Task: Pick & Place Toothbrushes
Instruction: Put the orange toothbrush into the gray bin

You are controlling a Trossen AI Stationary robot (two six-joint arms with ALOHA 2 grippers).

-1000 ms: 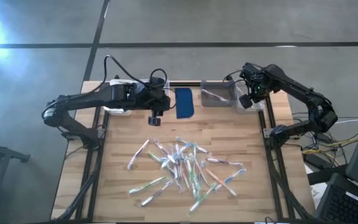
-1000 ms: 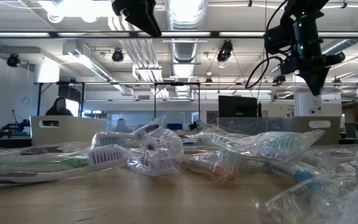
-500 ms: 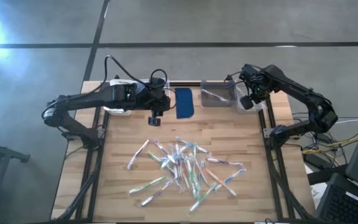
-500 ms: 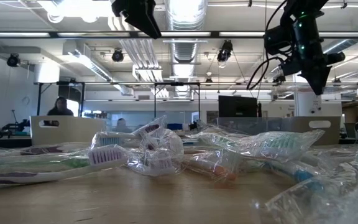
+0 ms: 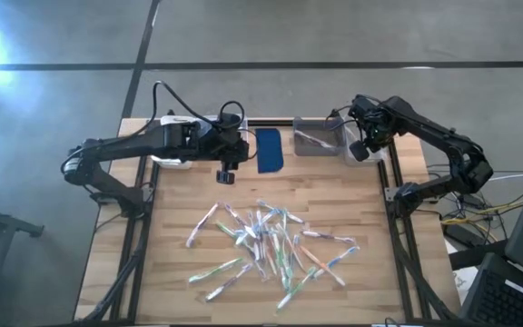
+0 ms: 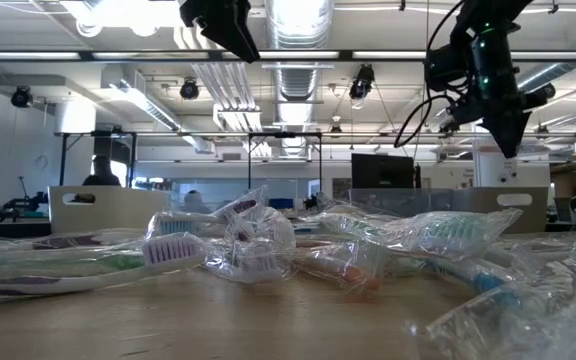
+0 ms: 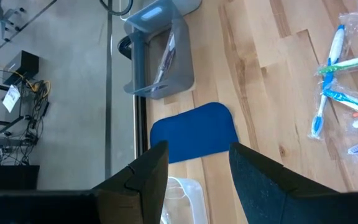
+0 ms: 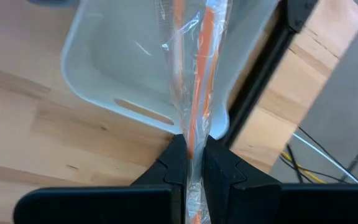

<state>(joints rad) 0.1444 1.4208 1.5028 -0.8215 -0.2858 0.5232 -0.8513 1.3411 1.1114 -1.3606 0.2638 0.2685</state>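
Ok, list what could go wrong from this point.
1. The right gripper pinches a wrapped orange toothbrush by one end above the pale bin. The brush lies across the bin's near rim, so if released here it might land on the rim or the table.
2. The thin clear wrapper may slip between the fingers.
3. The left gripper hangs open over the blue pad, far from the toothbrush pile.

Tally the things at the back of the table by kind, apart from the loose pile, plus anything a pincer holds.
Blue pad: 1
Darker grey bin: 1
Pale bin under the right pincer: 1
Clear bin beside the pad: 1
Toothbrush gripped in the right pincer: 1
Total: 5. The left pincer is open and empty near the pad; its arm may hide more.
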